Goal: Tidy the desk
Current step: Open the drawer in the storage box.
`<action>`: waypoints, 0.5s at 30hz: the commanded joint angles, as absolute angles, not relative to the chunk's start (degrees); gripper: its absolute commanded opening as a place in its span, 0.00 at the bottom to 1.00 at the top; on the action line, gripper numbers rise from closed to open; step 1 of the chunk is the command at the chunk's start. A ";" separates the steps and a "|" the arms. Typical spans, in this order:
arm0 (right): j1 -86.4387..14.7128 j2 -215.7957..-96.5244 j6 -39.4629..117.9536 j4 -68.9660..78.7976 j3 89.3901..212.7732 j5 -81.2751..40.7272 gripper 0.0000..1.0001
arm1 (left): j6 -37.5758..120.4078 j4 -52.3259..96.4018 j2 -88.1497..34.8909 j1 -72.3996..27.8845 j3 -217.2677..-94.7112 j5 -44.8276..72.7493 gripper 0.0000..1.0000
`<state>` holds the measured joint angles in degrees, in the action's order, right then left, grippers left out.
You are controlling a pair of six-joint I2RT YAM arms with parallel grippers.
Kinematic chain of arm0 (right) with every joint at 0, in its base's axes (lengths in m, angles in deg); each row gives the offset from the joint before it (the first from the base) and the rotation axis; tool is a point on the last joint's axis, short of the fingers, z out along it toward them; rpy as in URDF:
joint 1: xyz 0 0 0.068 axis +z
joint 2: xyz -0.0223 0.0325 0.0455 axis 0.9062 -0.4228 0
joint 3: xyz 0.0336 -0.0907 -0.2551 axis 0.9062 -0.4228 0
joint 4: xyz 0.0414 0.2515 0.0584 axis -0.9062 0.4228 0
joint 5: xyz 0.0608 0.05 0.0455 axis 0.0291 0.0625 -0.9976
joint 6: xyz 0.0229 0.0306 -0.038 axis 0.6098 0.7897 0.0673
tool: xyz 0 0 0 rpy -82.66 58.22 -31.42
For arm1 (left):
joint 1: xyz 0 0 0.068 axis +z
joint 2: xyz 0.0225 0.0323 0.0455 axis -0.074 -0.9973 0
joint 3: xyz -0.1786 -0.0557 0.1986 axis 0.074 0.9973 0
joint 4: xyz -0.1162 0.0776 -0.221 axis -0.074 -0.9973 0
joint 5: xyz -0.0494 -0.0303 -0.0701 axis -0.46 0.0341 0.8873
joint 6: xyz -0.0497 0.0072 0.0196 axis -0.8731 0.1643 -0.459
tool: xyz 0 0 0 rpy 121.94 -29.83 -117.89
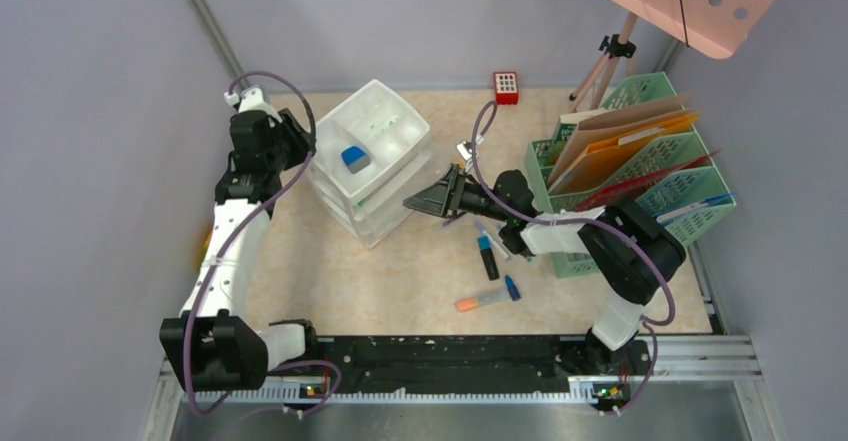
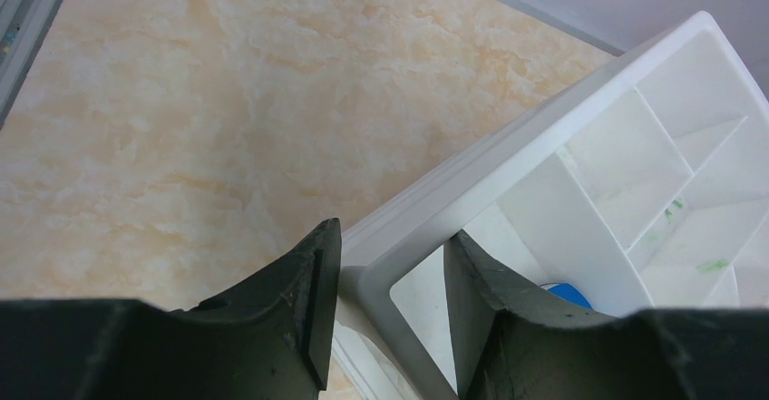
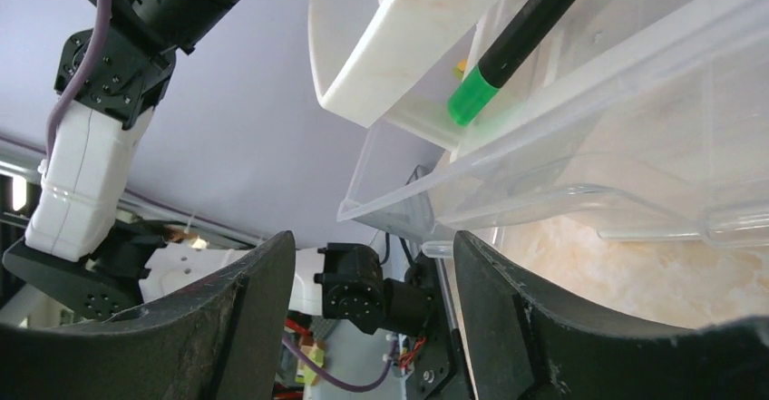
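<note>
The beige marbled desk (image 1: pixel 330 281) carries a white drawer unit (image 1: pixel 372 161) at the back left. My left gripper (image 1: pixel 300 146) straddles the near corner of its top tray (image 2: pixel 508 173), one finger outside the wall and one inside, shut on the rim. A blue object (image 2: pixel 567 293) lies in that tray. My right gripper (image 1: pixel 440 199) hangs open just off the unit's right side, nothing between its fingers (image 3: pixel 245 318). In the right wrist view a clear drawer (image 3: pixel 580 164) sticks out, with a green-tipped black marker (image 3: pixel 490 69) in it.
Loose on the desk near the right arm lie a black-and-blue marker (image 1: pixel 488 258), an orange-and-blue marker (image 1: pixel 488 299) and a white pen (image 1: pixel 492 238). A green mesh file rack (image 1: pixel 660 176) with folders stands at the right. A red block (image 1: pixel 506 86) and a tripod (image 1: pixel 605 66) stand at the back.
</note>
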<state>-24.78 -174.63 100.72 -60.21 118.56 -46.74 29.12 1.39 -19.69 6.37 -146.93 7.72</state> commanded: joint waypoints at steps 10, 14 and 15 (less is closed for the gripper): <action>-25.68 -169.02 85.81 -53.70 116.04 -49.94 0.72 | 32.86 -2.77 -25.35 6.89 -151.93 7.03 0.00; -28.13 -165.57 76.46 -45.96 116.08 -52.18 0.73 | 36.06 -2.34 -27.15 7.23 -154.42 7.99 0.00; -29.01 -164.73 74.40 -44.09 115.87 -52.84 0.72 | 37.27 -2.31 -27.77 7.19 -155.12 8.51 0.00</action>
<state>-26.10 -170.36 85.86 -49.68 115.87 -49.89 33.29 -0.64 -25.05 6.53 -152.37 8.70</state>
